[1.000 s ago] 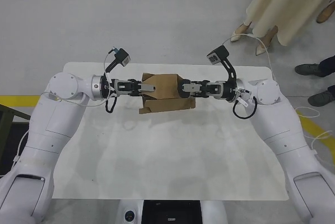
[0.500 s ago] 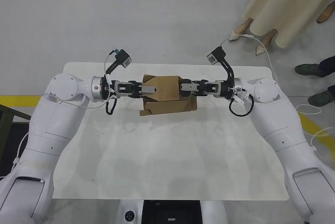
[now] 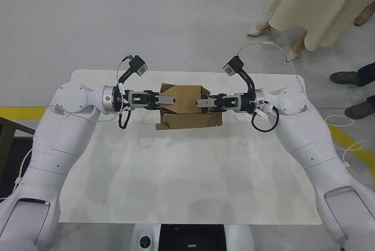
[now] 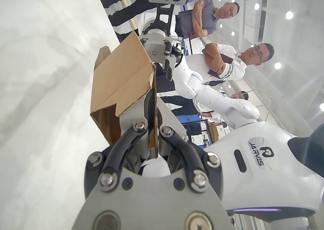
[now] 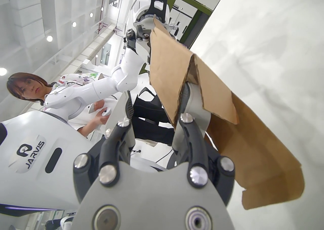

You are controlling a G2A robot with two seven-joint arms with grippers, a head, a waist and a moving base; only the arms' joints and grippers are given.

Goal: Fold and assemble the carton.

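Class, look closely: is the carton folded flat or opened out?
Partly opened out: the carton has walls meeting at angles around a hollow, while a loose flap hangs unclosed.

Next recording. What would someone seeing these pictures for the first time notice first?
A brown carton, half opened, sits between the two grippers at the far part of the white table. The left gripper is clamped on one end wall. The right gripper stands open at the other end, with one finger tucked behind a flap.
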